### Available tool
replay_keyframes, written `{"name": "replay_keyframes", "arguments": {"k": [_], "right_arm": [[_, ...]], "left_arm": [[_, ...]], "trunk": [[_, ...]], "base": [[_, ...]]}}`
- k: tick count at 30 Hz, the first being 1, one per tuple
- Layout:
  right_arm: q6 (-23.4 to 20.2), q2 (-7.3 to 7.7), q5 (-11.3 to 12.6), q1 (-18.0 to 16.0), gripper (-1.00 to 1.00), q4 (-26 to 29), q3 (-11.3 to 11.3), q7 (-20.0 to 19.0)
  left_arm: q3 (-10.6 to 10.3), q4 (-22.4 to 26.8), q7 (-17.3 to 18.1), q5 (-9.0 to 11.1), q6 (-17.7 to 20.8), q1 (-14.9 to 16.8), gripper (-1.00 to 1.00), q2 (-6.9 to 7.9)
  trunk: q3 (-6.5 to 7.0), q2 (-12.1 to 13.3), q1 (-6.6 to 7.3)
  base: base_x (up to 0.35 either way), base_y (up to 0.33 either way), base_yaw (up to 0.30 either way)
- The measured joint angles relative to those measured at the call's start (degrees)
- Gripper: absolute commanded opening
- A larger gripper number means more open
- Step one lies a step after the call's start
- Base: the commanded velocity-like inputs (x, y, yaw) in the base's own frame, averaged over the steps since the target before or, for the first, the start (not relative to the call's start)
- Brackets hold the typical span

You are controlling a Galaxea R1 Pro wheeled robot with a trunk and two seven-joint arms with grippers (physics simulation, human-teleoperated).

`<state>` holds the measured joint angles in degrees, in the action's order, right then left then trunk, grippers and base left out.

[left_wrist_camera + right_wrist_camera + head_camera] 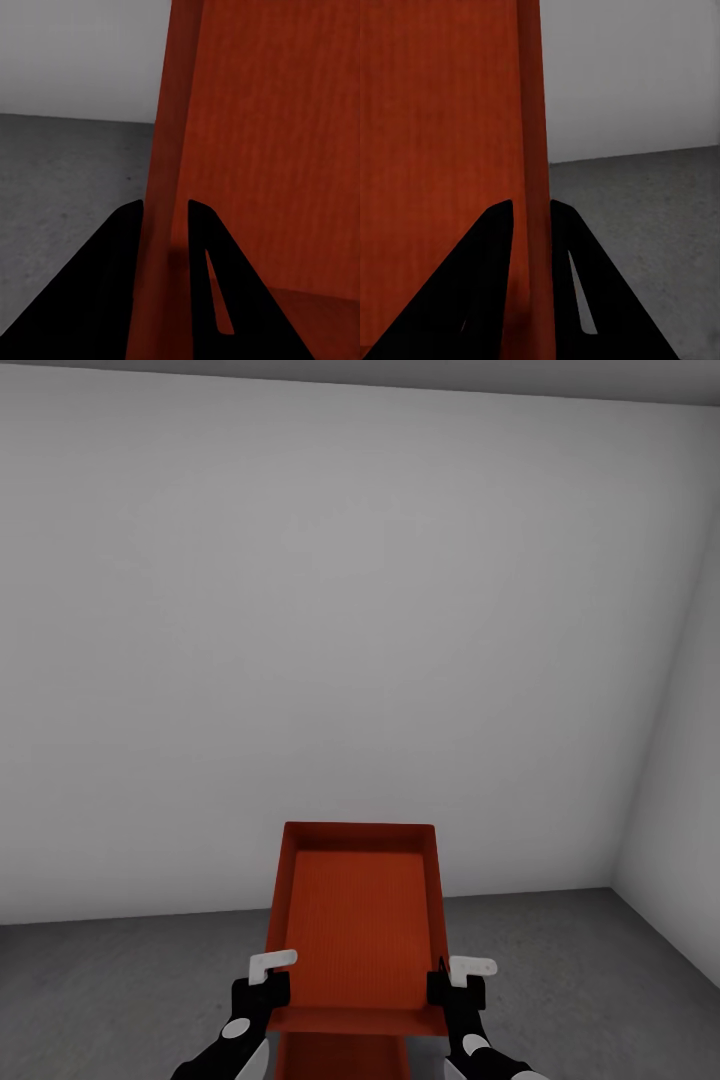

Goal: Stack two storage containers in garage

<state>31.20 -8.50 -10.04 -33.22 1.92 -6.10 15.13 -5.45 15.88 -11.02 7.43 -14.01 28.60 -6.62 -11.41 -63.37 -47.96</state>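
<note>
while both jaws pinch its side walls, the storage container (pixel 360 925) hangs between them above the floor (pixel 120 980).

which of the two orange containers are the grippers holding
The upper storage container: the left gripper and right gripper clamp its side walls. The other container peeks out beneath it, ungripped.

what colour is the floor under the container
Dark grey floor, rough like concrete, best in the head view.
</note>
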Motion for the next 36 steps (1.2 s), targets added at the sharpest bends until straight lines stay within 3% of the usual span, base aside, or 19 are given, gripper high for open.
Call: {"name": "replay_keyframes", "arguments": {"k": [18, 28, 36], "right_arm": [[-0.8, -0.08, 0.1, 0.0, -1.0, 0.0, -0.1, 0.0], [-0.9, -0.1, 0.1, 0.0, -1.0, 0.0, -0.1, 0.0], [-1.0, -0.09, 0.1, 0.0, -1.0, 0.0, -0.2, 0.0]], "left_arm": [[0.1, 0.1, 0.0, -0.1, 0.9, 0.0, -1.0, 0.07], [0.1, 0.1, 0.0, -0.1, 1.0, 0.0, -1.0, 0.08], [0.1, 0.1, 0.0, -0.1, 1.1, 0.0, -1.0, 0.07]], "trunk": [[0.0, 0.0, 0.0], [0.0, 0.0, 0.0], [0.0, 0.0, 0.0]], "base": [[0.0, 0.0, 0.001], [0.0, 0.0, 0.196], [0.0, 0.0, 0.045]]}}
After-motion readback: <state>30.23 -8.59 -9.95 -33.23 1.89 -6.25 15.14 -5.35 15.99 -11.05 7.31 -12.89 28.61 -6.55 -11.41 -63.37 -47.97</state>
